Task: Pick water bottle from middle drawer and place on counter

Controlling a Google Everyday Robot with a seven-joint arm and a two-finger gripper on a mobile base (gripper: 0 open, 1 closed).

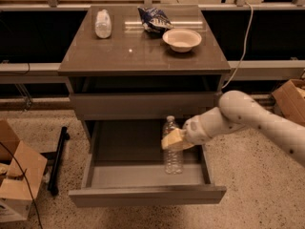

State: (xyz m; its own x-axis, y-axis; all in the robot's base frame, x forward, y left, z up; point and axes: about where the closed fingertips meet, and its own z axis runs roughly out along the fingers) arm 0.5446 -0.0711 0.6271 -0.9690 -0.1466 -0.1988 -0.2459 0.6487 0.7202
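Observation:
The clear ribbed water bottle (172,147) stands upright, lifted inside the open middle drawer (145,194). My gripper (174,140) comes in from the right on a white arm and is shut on the bottle's middle, its yellowish fingers (172,138) wrapped round the bottle. The bottle's cap reaches about the level of the closed drawer front above. The glossy counter (143,51) lies above the drawers.
On the counter stand a squat white bottle (102,24), a blue chip bag (153,19) and a white bowl (181,39). Cardboard boxes sit on the floor at the left (14,180) and right (290,97). A black bar (57,159) lies left of the cabinet.

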